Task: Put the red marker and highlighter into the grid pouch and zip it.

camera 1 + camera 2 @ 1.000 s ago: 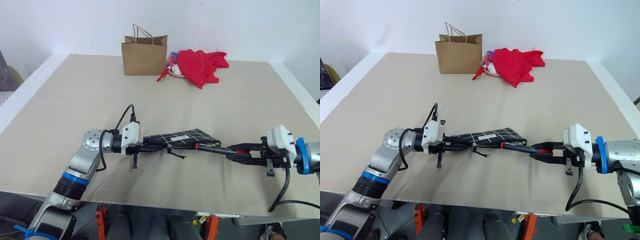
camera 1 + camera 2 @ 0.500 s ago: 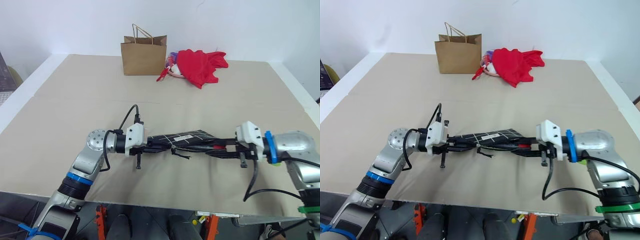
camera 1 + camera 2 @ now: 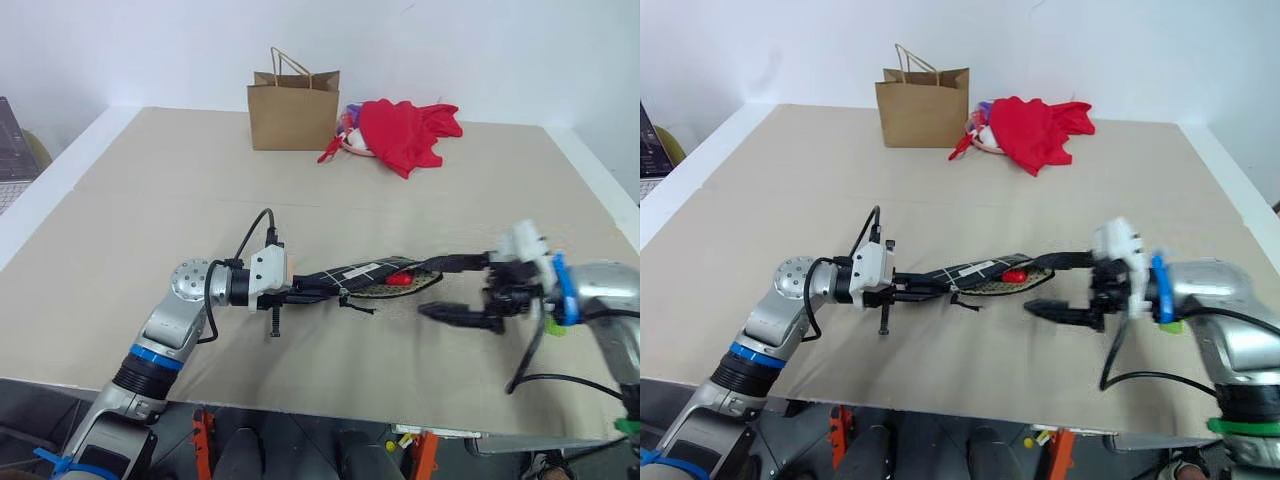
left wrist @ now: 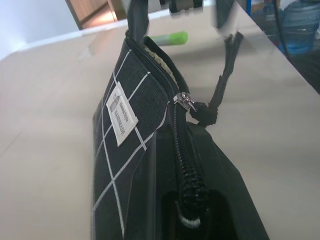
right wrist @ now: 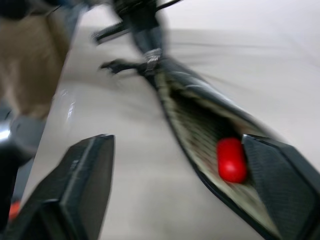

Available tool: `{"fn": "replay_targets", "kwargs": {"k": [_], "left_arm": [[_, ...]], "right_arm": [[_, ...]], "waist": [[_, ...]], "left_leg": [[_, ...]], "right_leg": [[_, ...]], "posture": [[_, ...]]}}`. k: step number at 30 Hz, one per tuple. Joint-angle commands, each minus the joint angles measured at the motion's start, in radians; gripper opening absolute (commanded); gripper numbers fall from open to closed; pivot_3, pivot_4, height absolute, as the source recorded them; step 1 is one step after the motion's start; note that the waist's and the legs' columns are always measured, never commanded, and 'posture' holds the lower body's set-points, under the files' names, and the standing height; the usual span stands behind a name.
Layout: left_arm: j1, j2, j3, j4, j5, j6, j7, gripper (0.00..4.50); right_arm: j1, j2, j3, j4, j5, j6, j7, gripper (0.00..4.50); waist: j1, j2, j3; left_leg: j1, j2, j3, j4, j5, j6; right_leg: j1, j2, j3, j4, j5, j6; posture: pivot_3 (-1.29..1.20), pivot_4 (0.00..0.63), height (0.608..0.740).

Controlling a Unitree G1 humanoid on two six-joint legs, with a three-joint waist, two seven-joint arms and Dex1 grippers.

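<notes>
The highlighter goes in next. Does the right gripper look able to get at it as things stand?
Probably yes. The right gripper is open and empty; the highlighter lies uncovered on the table by that wrist, behind the fingertips, so the arm must draw back first.

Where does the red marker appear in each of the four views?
Left eye: red marker in the grid pouch's open mouth.
Right eye: same spot.
Left wrist: pouch seen, marker not.
Right wrist: red end inside the opening.
Shared landmark: the zipper pull.
</notes>
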Motion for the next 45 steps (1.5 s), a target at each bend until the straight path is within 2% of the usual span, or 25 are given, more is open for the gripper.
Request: {"fn": "replay_targets", "kwargs": {"k": [1,4,8,13,19,22,26,27,30,32,34,36,38,41,45], "left_arm": [[0.001,0.011,0.021,-0.024,-0.007,-0.002,0.01,0.0],[0.004,0.014,0.018,-0.023,-0.007,-0.003,0.01,0.0],[0.002,0.012,0.01,-0.022,-0.005,-0.003,0.01,0.0],[-0.01,0.001,0.002,-0.014,-0.001,-0.005,0.011,0.0],[-0.024,-0.006,-0.002,-0.011,0.002,-0.004,0.007,0.0],[-0.024,-0.006,0.001,-0.014,0.002,-0.002,0.005,0.0],[-0.021,-0.006,0.003,-0.016,0.002,-0.001,0.007,0.0],[-0.021,-0.006,0.003,-0.016,0.003,-0.001,0.007,0.0],[-0.022,-0.007,0.004,-0.015,0.004,-0.003,0.009,0.0],[-0.024,-0.006,0.005,-0.012,0.005,-0.004,0.009,0.0],[-0.026,-0.004,0.007,-0.009,0.005,-0.006,0.008,0.0],[-0.023,0.0,0.008,-0.01,0.003,-0.006,0.004,0.0],[-0.021,0.001,0.007,-0.011,0.002,-0.006,0.0,0.0],[-0.018,-0.001,0.006,-0.012,0.001,-0.005,-0.003,0.0],[-0.02,-0.005,0.003,-0.007,0.002,-0.009,-0.005,0.0]], "right_arm": [[0.099,0.053,-0.226,-0.002,0.023,0.063,-0.21,4.38],[0.162,0.15,-0.319,-0.018,-0.076,0.033,-0.46,4.38],[0.162,0.287,-0.389,-0.044,-0.195,0.0,-0.785,4.38],[0.228,0.393,-0.355,-0.053,-0.298,-0.001,-0.972,4.38],[0.243,0.514,-0.372,0.053,-0.258,0.12,-1.082,4.38],[0.226,0.518,-0.395,0.09,-0.253,0.122,-1.113,3.54],[0.222,0.493,-0.388,0.119,-0.271,0.119,-1.122,1.45],[0.222,0.485,-0.383,0.125,-0.274,0.117,-1.117,1.07],[0.222,0.441,-0.333,0.113,-0.297,0.078,-1.069,1.1],[0.215,0.377,-0.257,0.059,-0.312,0.0,-0.961,1.1],[0.195,0.301,-0.179,0.0,-0.303,-0.101,-0.801,1.1],[0.156,0.207,-0.104,-0.051,-0.244,-0.201,-0.548,1.1],[0.133,0.139,-0.057,-0.067,-0.206,-0.281,-0.366,1.1],[0.115,0.032,-0.019,-0.076,-0.142,-0.349,-0.11,1.1],[0.091,-0.096,-0.011,-0.016,-0.091,-0.379,0.137,1.1]], "waist": [[0.004,-0.001,-0.001],[0.006,-0.001,-0.001],[0.0,0.002,-0.001],[0.0,0.002,-0.001],[-0.001,0.003,-0.002],[-0.001,0.0,-0.003],[-0.003,-0.002,-0.004],[-0.003,-0.003,-0.004],[-0.003,-0.004,-0.005],[-0.007,-0.003,-0.005],[-0.017,0.0,-0.003],[-0.028,0.005,-0.001],[-0.032,0.007,0.0],[-0.026,0.005,0.0],[-0.01,0.003,0.001]], "left_leg": [[0.0,0.0,0.0,0.0,0.0,0.0],[0.0,0.0,0.0,0.0,0.0,0.0],[0.001,0.0,0.0,0.0,0.001,0.001],[0.001,0.0,0.0,-0.001,0.002,0.001],[0.001,0.0,0.0,-0.002,0.002,0.001],[0.001,0.0,0.0,-0.001,0.002,0.002],[0.001,0.0,0.0,-0.001,0.002,0.002],[0.002,0.0,0.0,-0.001,0.002,0.002],[0.002,0.0,0.0,-0.001,0.002,0.002],[0.001,0.0,0.0,0.0,0.002,0.002],[0.001,0.0,0.001,0.0,0.003,0.003],[0.002,0.0,0.002,-0.001,0.003,0.003],[0.003,0.0,0.003,-0.002,0.003,0.003],[0.003,0.0,0.001,-0.004,0.003,0.003],[0.0,-0.001,0.001,-0.003,0.002,0.003]], "right_leg": [[0.0,0.0,0.0,0.0,0.0,0.0],[0.0,0.0,0.0,0.0,0.0,0.001],[-0.001,0.0,0.0,0.001,0.001,0.001],[-0.001,0.0,0.0,0.001,0.001,0.001],[-0.001,0.0,0.0,0.001,0.0,0.0],[0.0,0.0,0.0,0.001,0.001,0.0],[0.001,0.0,0.0,0.0,-0.001,-0.002],[0.001,0.0,0.0,0.0,-0.001,-0.003],[0.001,0.0,0.0,0.0,-0.001,-0.003],[0.001,0.0,0.001,0.0,-0.001,-0.003],[0.001,0.0,0.002,0.0,-0.001,-0.003],[0.0,0.0,0.003,0.0,0.001,0.001],[0.0,0.0,0.004,0.0,0.002,0.002],[0.001,0.001,0.002,0.0,0.0,0.001],[0.0,-0.001,0.002,-0.002,-0.001,0.003]], "posture": [[0.0,0.15,0.739],[0.0,0.15,0.739],[0.0,0.15,0.739],[0.0,0.15,0.739],[0.0,0.15,0.739],[0.0,0.15,0.739],[0.0,0.15,0.739],[0.0,0.15,0.739],[0.0,0.15,0.739],[0.0,0.15,0.739],[0.0,0.15,0.739],[0.0,0.15,0.739],[0.0,0.15,0.739],[0.0,0.15,0.739],[0.0,0.15,0.739]]}}
